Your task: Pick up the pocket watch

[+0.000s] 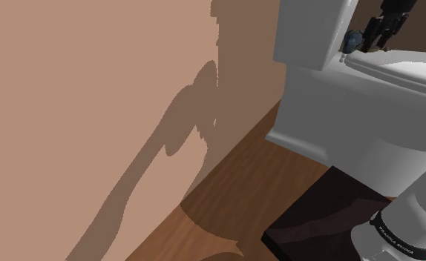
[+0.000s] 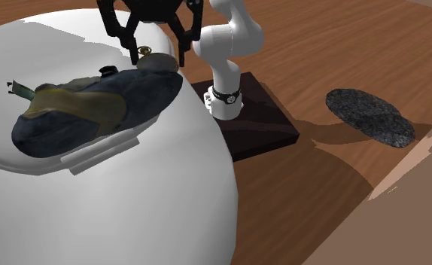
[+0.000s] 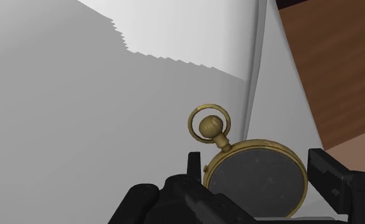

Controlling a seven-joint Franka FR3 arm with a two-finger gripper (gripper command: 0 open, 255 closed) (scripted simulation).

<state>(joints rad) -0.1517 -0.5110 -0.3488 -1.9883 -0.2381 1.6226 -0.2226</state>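
A brass pocket watch (image 3: 256, 179) with a dark face and a ring on its crown lies flat on the white toilet (image 3: 111, 114). My black gripper (image 3: 256, 164) is open and low over it, one finger on each side of the case and close to its rim. From the second exterior view the gripper (image 2: 159, 54) comes down from above, straddling the watch (image 2: 156, 62) at the far end of a dark blue and olive shoe-like object (image 2: 86, 109). In the shoulder view the gripper (image 1: 369, 37) hangs by the toilet tank (image 1: 308, 30).
The shoe-like object lies right beside the watch on the toilet's curved top (image 2: 132, 211). The arm's dark stand (image 2: 256, 120) sits on a wooden floor (image 2: 320, 188). A dark round mat (image 2: 369, 117) lies beyond it, and a tan wall (image 1: 78, 111) runs along the side.
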